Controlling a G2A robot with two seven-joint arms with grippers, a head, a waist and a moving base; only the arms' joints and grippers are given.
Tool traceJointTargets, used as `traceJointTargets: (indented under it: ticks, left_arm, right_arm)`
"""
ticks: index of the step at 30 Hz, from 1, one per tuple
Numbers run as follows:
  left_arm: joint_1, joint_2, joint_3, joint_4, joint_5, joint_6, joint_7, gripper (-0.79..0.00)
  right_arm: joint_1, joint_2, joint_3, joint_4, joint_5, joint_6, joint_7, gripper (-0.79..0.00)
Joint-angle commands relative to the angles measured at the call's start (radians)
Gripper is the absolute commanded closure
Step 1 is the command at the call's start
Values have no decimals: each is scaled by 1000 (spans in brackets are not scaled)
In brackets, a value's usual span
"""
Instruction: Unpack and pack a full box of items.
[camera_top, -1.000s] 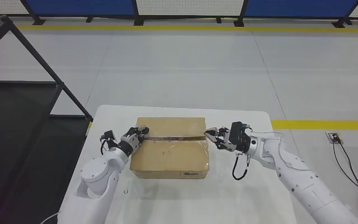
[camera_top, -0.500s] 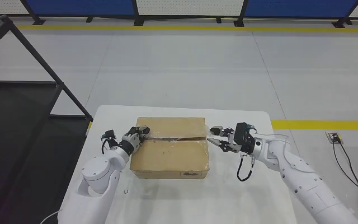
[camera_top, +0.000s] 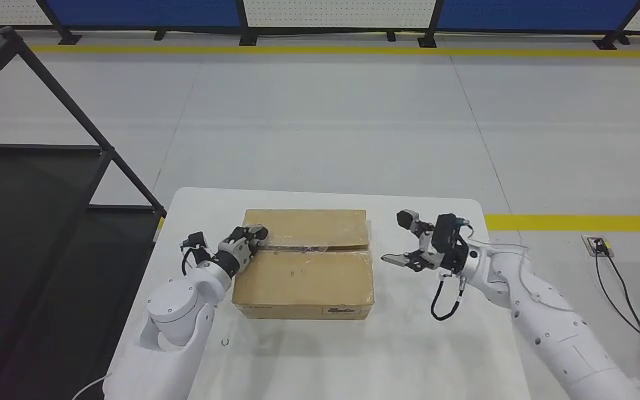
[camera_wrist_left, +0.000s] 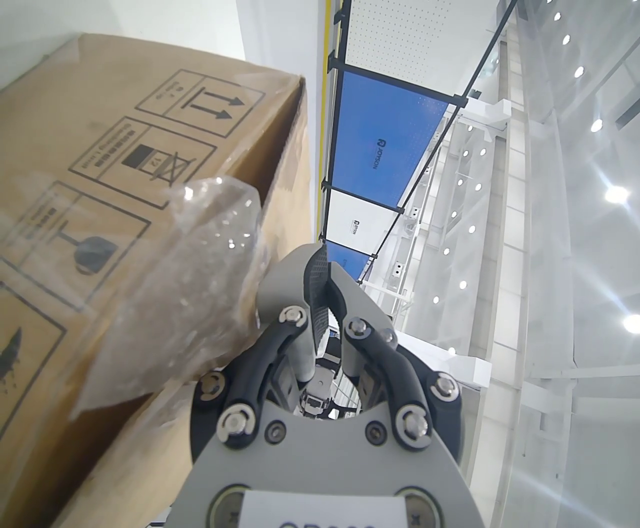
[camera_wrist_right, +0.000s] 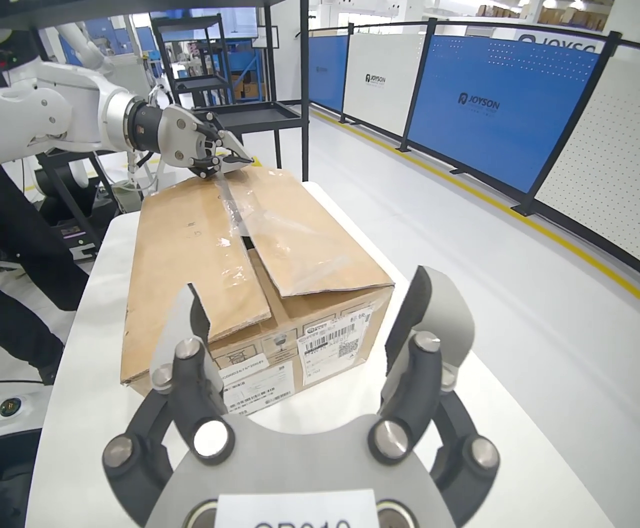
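Box (camera_top: 305, 270) of brown cardboard sits near the middle of the white table (camera_top: 430, 345), its flaps down. By my reading the job is barely begun, since nothing has come out. The clear tape (camera_wrist_right: 234, 210) over the top seam is loose and crumpled. At the end facing the right arm the two flaps (camera_wrist_right: 320, 262) have parted and lift a little, while farther along the tape still bridges them. Unsealing looks part done, with opening, emptying and repacking all left.

The left gripper (camera_top: 258, 236) is at the opposite end of the seam with its fingers pressed together, and a crinkled tail of tape lies against its outer side. I cannot tell whether any tape sits between the pads. The right gripper (camera_top: 395, 237) hangs just off the box's right end, spread wide, empty and apart from the cardboard.

Bare table lies to the right and along the front edge. On the left a black rack (camera_top: 60, 200) stands close beside the table, which likely leaves that arm less room.
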Motion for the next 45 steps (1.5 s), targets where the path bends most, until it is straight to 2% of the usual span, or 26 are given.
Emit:
traceJointTargets:
  ticks: [1,7,15,18,21,25,32,36,39,42,45]
  left_arm:
    - [1,0,0,0,0,-1,-1,0]
    - [12,-1,-3,-13,-6,-17,-2,0]
    - [17,-1,-4,-20,-2,-27,2,0]
    - [22,-1,-4,-22,-2,-33,3,0]
    - [32,-1,-4,-31,2,-41,0,0]
    - [40,-1,-4,-40,7,-44,-6,0]
    - [54,0,-8,-46,8,-53,-10,0]
    - [56,0,-10,-48,8,-54,-10,0]
    - [56,-1,-10,-48,7,-54,-12,0]
    - [53,-1,-11,-44,7,-54,-14,0]
    - [47,-1,-12,-39,6,-51,-16,0]
  right_arm:
    - [6,-3,8,0,52,-34,33,-785]
    - [65,-38,-16,58,297,-95,226,-785]
    - [63,-38,-16,55,298,-90,227,-785]
    - [63,-48,-21,23,331,-54,274,-785]
    - [102,-63,-42,14,357,-68,346,-785]
    - [202,-99,-100,49,379,-64,509,-785]
    - [361,-198,-228,224,590,-77,808,-785]
    - [416,-254,-291,307,665,-100,943,-785]
    - [435,-290,-345,320,745,-100,1052,-785]
    - [446,-299,-377,298,833,-100,1125,-785]
    - [443,-286,-395,253,900,-100,1165,-785]
